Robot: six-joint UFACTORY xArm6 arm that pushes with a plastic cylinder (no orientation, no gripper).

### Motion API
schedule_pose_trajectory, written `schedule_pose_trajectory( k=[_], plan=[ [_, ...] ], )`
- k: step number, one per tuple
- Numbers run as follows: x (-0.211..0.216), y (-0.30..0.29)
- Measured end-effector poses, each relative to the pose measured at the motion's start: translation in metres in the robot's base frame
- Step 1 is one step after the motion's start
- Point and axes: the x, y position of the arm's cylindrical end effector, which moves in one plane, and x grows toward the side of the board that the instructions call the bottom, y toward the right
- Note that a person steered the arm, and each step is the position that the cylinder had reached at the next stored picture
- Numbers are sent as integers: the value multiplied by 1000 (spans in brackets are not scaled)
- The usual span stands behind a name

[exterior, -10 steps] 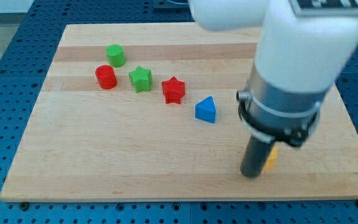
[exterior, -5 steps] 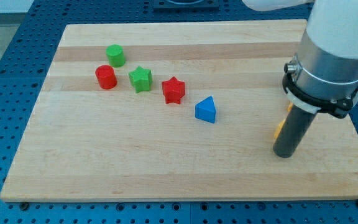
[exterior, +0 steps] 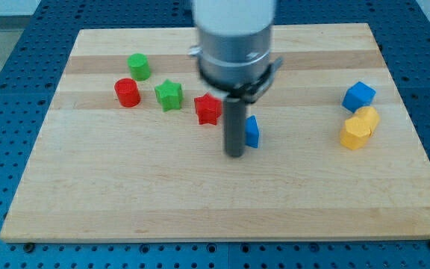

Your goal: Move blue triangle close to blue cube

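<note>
The blue triangle (exterior: 252, 131) lies near the board's middle, partly hidden behind my rod. My tip (exterior: 234, 154) rests on the board just left of and slightly below it, touching or nearly touching its left side. The blue cube (exterior: 359, 96) sits far to the view's right, well apart from the triangle.
Two yellow blocks (exterior: 359, 127) sit just below the blue cube. A red star (exterior: 208, 109) lies left of the triangle, close to my rod. A green star (exterior: 169, 94), a red cylinder (exterior: 127, 92) and a green cylinder (exterior: 139, 66) lie at upper left. The wooden board (exterior: 125, 194) sits on a blue perforated table.
My rod has swept from the board's right side to the left, past the blue triangle, and now stands on its left. The blue cube and yellow blocks have come into view.
</note>
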Motion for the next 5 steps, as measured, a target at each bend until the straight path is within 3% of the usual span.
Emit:
schedule_pose_trajectory(
  k=[1,2,3,4,5],
  plan=[
    [-21,47],
    [-25,53],
    [-13,-11],
    [-17,-24],
    [-34,20]
  ],
)
